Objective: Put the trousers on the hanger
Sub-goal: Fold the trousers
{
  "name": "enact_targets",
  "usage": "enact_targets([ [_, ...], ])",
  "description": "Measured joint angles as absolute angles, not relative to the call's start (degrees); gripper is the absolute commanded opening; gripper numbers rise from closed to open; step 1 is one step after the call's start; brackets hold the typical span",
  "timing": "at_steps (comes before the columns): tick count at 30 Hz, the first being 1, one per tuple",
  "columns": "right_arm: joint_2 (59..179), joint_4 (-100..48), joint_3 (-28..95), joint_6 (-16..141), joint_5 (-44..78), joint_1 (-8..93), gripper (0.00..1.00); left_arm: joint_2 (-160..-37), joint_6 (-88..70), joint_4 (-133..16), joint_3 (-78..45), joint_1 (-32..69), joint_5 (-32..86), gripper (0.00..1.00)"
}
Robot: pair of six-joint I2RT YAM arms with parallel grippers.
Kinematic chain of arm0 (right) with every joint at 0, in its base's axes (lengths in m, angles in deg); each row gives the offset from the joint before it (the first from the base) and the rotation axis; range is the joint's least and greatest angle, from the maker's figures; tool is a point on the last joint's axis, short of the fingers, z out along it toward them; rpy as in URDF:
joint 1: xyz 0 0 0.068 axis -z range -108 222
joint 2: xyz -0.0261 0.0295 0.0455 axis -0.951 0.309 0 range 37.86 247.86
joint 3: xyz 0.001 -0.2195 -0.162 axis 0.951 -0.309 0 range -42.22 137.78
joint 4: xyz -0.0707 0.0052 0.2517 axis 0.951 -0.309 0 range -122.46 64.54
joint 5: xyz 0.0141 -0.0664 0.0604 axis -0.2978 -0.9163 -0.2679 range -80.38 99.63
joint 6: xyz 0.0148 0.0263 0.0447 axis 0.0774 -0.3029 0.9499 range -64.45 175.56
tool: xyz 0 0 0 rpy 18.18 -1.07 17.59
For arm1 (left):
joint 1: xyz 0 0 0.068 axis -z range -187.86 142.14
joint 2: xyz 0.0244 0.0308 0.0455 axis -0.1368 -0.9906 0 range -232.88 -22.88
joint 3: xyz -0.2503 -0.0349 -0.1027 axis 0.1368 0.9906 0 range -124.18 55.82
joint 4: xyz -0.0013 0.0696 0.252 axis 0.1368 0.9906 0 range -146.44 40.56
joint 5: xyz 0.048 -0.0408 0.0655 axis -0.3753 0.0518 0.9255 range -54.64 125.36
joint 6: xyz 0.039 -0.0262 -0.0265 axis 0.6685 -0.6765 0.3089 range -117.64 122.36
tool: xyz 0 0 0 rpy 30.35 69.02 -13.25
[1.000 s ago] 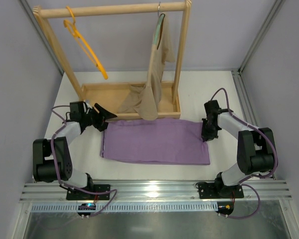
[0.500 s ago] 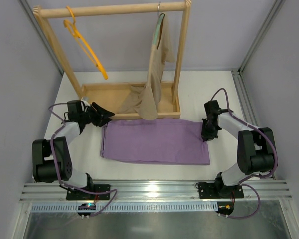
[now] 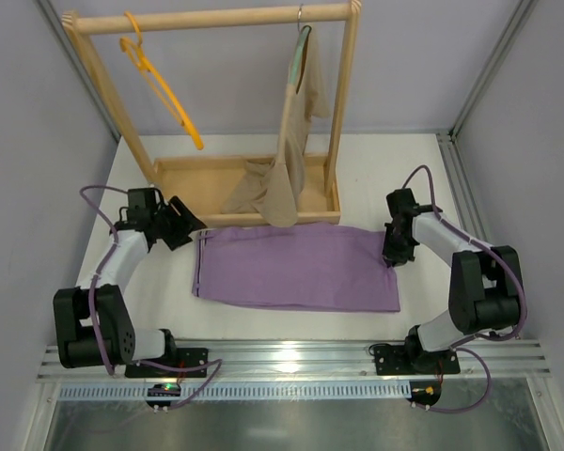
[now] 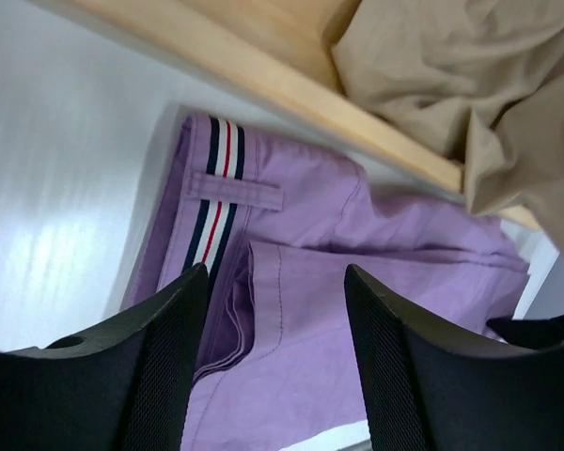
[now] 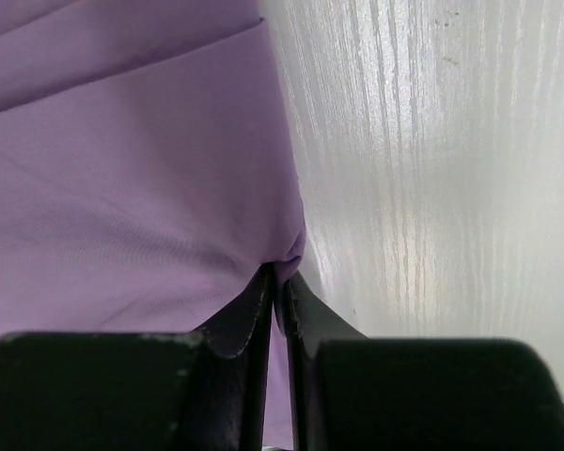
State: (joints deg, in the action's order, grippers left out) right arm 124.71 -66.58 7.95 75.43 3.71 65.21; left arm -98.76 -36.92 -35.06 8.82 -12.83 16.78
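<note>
The lilac trousers point(image 3: 296, 268) lie flat on the white table, in front of the wooden rack. Their striped waistband point(image 4: 216, 193) is the left end. My left gripper point(image 3: 190, 228) hovers open just off that end's far corner; in the left wrist view, purple cloth shows between its fingers point(image 4: 274, 282) with nothing gripped. My right gripper point(image 3: 391, 256) is at the trousers' right edge, and its jaws point(image 5: 282, 274) pinch a small fold of the purple cloth point(image 5: 141, 188). The orange hanger point(image 3: 160, 89) hangs bare at the left of the rack's top rail.
The wooden rack point(image 3: 216, 17) has a tray-like base point(image 3: 183, 167) right behind the trousers. A beige garment point(image 3: 291, 141) on a grey-green hanger droops into that base and reaches the trousers' far edge. Grey walls close in on both sides.
My left arm has pulled back to the left, off the waistband corner. The trousers have slid a little to the right. My right gripper has stayed on the right edge.
</note>
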Motion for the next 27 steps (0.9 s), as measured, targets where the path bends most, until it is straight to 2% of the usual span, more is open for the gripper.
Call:
enact_targets([
  [11,123.1,-67.4,8.3,75.6,3.7,65.2,0.13,-104.3,-42.5,-36.9,17.1,-11.6,8.8,0.63],
  [27,123.1,-67.1,8.3,75.5,3.7,65.2,0.13,-103.6,-49.8,-40.3,18.4,-10.7,6.8,0.54],
])
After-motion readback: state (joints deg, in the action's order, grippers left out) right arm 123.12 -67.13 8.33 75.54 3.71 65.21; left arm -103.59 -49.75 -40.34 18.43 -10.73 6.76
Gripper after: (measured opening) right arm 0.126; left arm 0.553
